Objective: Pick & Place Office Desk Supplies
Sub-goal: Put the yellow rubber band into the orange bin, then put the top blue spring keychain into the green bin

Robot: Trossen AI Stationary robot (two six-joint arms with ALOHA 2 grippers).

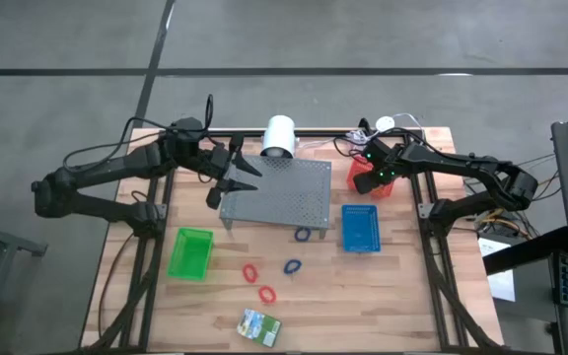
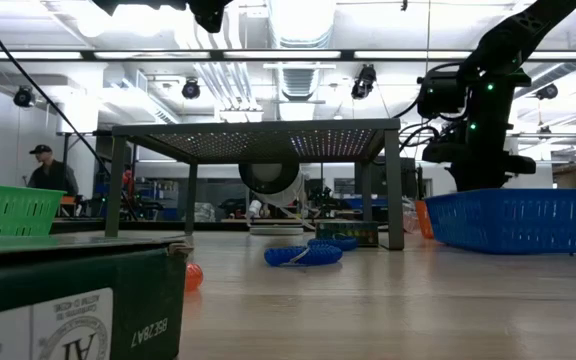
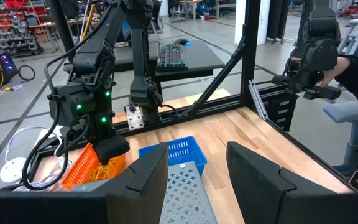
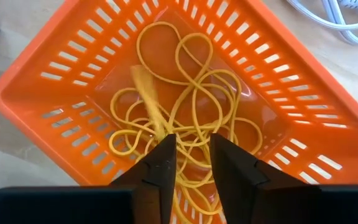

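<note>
On the long wooden surface (image 1: 402,296) stand a grey metal stand with many small holes (image 1: 279,192), a blue plastic mesh basket (image 1: 361,229), a green plastic mesh basket (image 1: 189,252) and an orange-red plastic mesh basket (image 1: 370,177) at the far right side.

The right gripper (image 1: 368,178) hangs right over the orange-red basket and points straight down into it. In its wrist view the two dark fingers (image 4: 157,171) are a little bit apart, and a tangle of thin yellow-orange rubber bands (image 4: 185,118) lies on the basket floor just under them. One pale band (image 4: 148,99) looks blurry by the fingertips, as if it is dropping; I cannot tell if it touches a finger. So the bands lie directly below this gripper, inside the basket.

The left gripper (image 1: 227,182) waits over the left end of the grey stand, with its fingers spread and nothing between them.

The other supplies lie on the open front part of the surface: two small red loop bands (image 1: 258,280), two small blue loop bands (image 1: 292,266), and a small green-and-yellow crayon box (image 1: 260,324) near the front edge. They sit between the green and blue baskets, about midway between the two arms. The left gripper looks a bit nearer to the red loops, I think.
</note>
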